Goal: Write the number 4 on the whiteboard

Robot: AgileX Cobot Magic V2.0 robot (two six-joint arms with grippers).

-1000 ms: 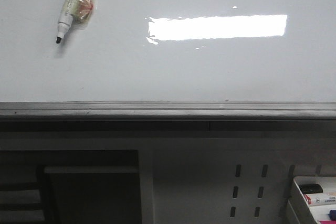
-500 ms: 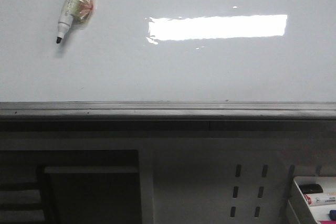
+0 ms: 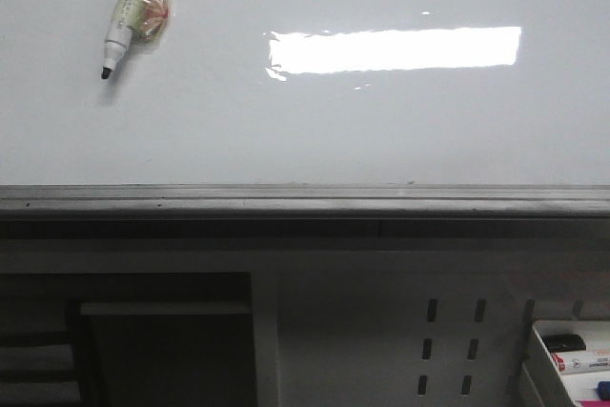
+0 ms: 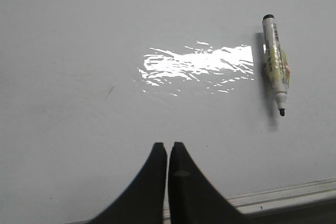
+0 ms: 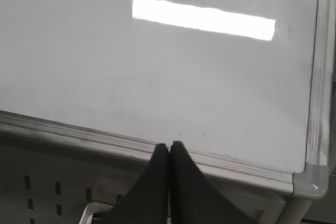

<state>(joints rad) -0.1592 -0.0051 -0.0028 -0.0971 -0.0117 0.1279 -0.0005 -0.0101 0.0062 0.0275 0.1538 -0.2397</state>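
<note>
A: Where was the large glossy white whiteboard point(image 3: 315, 131) with the grey metal edge rail?

B: It lay flat and filled the upper part of the front view, a bright rectangular light glare point(image 3: 396, 50) reflected on it. Its surface was bare of any drawn figure; only a faint short dark mark showed on it in the left wrist view, too small to tell what it was.

A: And the pen?

B: A white marker pen with a black tip, uncapped, and a crumpled clear wrapper round its middle point(image 3: 131, 9) lay on the board toward its far left, tip pointing toward the near rail. No gripper touched it.

A: The left gripper point(image 4: 168, 147)?

B: Its two black fingers were pressed together, clenched on nothing, hovering over the board near the rail, well apart from the pen.

A: The right gripper point(image 5: 169, 146)?

B: The same: fingers closed against each other and empty, above the board's near edge rail, not far from the grey corner piece point(image 5: 310, 179).

A: Anything below the board?

B: A grey perforated panel point(image 3: 381, 331), and at the lower right a white tray point(image 3: 536, 359) holding what looked like markers.
</note>
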